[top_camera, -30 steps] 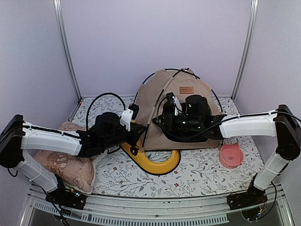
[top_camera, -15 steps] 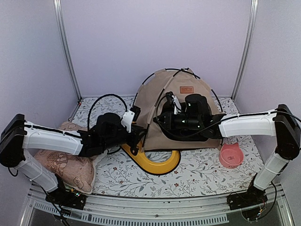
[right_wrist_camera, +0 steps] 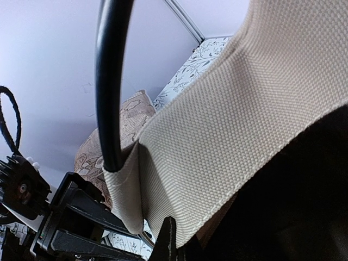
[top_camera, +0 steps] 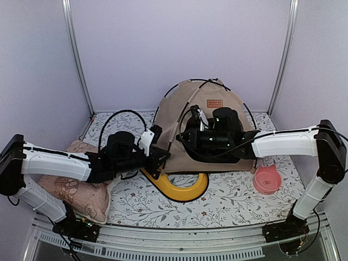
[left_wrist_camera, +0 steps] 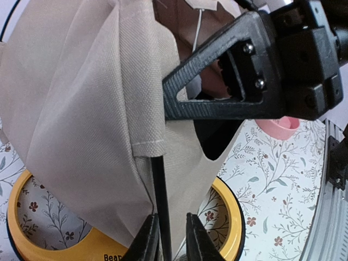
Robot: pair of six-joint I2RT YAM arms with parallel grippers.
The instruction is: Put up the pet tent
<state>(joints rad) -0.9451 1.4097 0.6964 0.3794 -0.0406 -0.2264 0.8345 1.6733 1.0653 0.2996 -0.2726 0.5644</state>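
Observation:
The tan pet tent (top_camera: 217, 117) stands at the back centre with a brown label patch (top_camera: 215, 103) and black poles arching over it. My left gripper (top_camera: 162, 155) is at the tent's front left corner. In the left wrist view its fingers (left_wrist_camera: 171, 239) are closing on a black pole (left_wrist_camera: 159, 190) where it leaves the fabric sleeve (left_wrist_camera: 81, 109). My right gripper (top_camera: 182, 137) reaches in from the right. In the right wrist view it (right_wrist_camera: 174, 244) is shut on the hemmed fabric edge (right_wrist_camera: 228, 119), beside a pole (right_wrist_camera: 109, 81) entering a sleeve.
A yellow tray (top_camera: 185, 190) lies under the tent's front edge, below my left gripper. A pink bowl (top_camera: 267, 179) sits at the right. A patterned cushion (top_camera: 76, 190) lies under my left arm. My left gripper's cable loop (top_camera: 111, 119) rises at the back left.
My right gripper has gone from partly open to shut on the tent's edge. The left arm has moved slightly toward the front, still closing on the pole.

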